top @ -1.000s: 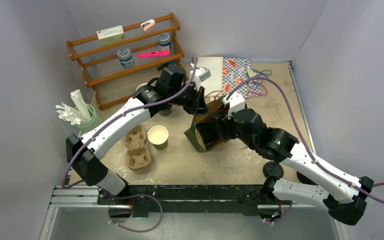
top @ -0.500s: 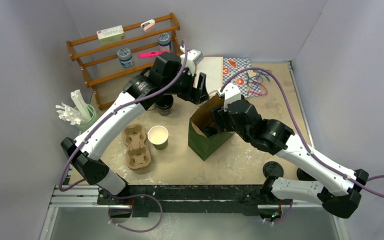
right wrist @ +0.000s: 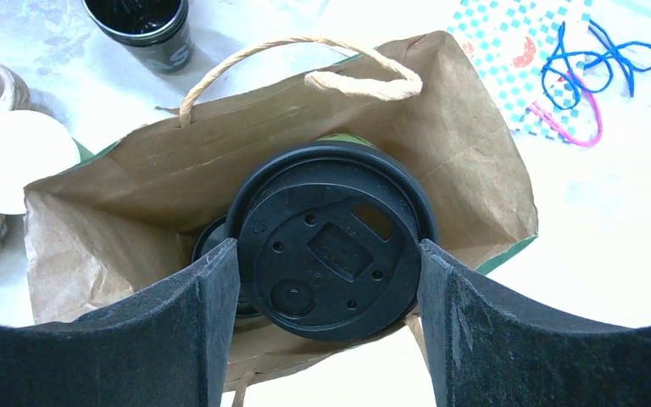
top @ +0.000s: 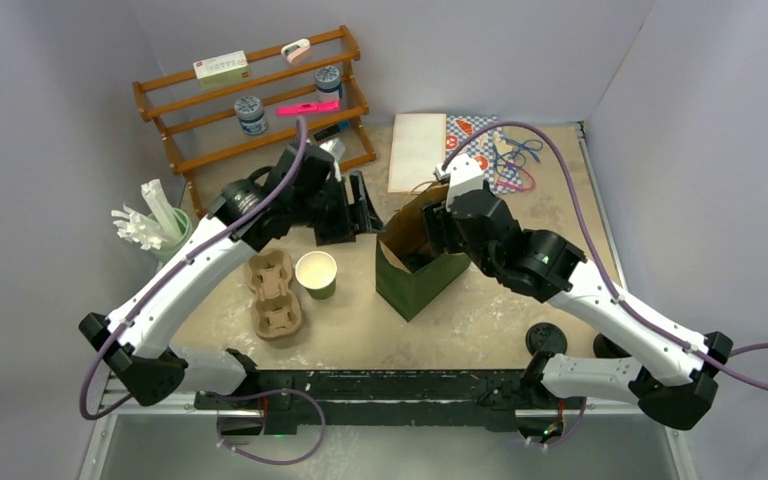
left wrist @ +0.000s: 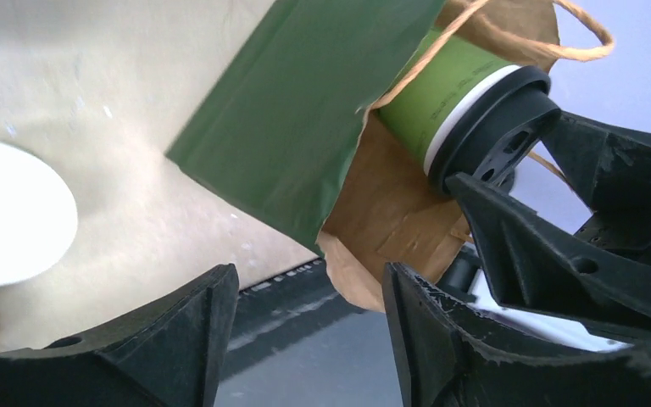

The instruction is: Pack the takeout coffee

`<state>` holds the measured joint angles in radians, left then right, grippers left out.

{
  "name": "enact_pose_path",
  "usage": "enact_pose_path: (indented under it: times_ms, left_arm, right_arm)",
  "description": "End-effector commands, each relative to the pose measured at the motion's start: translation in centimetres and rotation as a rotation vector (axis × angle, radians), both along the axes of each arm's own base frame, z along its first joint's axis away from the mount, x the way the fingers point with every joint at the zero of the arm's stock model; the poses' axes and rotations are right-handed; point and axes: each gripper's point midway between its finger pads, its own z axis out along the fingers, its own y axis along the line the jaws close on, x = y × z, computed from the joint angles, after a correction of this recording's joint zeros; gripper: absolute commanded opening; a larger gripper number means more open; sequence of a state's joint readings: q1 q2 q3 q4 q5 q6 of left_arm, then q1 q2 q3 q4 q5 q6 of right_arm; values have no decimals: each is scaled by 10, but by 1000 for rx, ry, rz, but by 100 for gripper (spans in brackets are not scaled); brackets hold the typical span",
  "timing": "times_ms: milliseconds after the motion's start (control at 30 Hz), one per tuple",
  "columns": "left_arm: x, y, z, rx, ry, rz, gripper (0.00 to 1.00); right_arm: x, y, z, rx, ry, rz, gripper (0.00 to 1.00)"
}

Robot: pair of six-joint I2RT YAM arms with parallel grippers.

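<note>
The takeout coffee (right wrist: 331, 246), an olive-green cup (left wrist: 449, 93) with a black sip lid, hangs in the mouth of the green paper bag (top: 410, 280). My right gripper (right wrist: 329, 250) is shut on it, one finger on each side of the lid. In the top view the right gripper (top: 430, 235) sits over the bag's opening. My left gripper (top: 360, 205) is open and holds nothing, just left of the bag; in the left wrist view its jaws (left wrist: 309, 331) stand apart with the bag's rim (left wrist: 305, 110) beyond them. A second dark round thing lies deeper in the bag, partly hidden.
A lidless green cup (top: 316, 273) and a cardboard cup carrier (top: 273, 293) stand left of the bag. An all-black cup (right wrist: 140, 25) is behind the bag. A wooden rack (top: 250, 110) is at the back left, a utensil holder (top: 155, 230) at left, a black lid (top: 545, 338) near the front right.
My left gripper has opened, let go of the bag's rim and pulled back to the left. The bag has gone from tilted to upright, with my right gripper still over its mouth.
</note>
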<state>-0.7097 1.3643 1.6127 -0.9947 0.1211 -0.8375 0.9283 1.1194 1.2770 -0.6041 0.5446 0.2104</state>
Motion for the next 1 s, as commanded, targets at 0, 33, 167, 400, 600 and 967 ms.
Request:
enact_pose_path:
  times_ms: [0, 33, 167, 400, 600, 967]
  left_arm:
    - [-21, -14, 1, -209, 194, 183, 65]
    - [-24, -18, 1, -235, 202, 197, 65]
    - [-29, -30, -11, -276, 255, 277, 66]
    - [-21, -52, -34, -305, 281, 307, 64]
    - [-9, -46, -45, -216, 218, 295, 36]
    - [15, -17, -44, -59, 133, 144, 0]
  right_arm:
    - [3, -6, 20, 36, -29, -47, 9]
    - [2, -6, 21, 37, -29, -48, 9]
    - [1, -9, 26, 59, -38, -55, 9]
    - [-5, -16, 32, 72, -48, -53, 9]
    - [-10, -34, 23, -28, -11, -89, 8]
    - [-32, -33, 10, -100, 180, -52, 3]
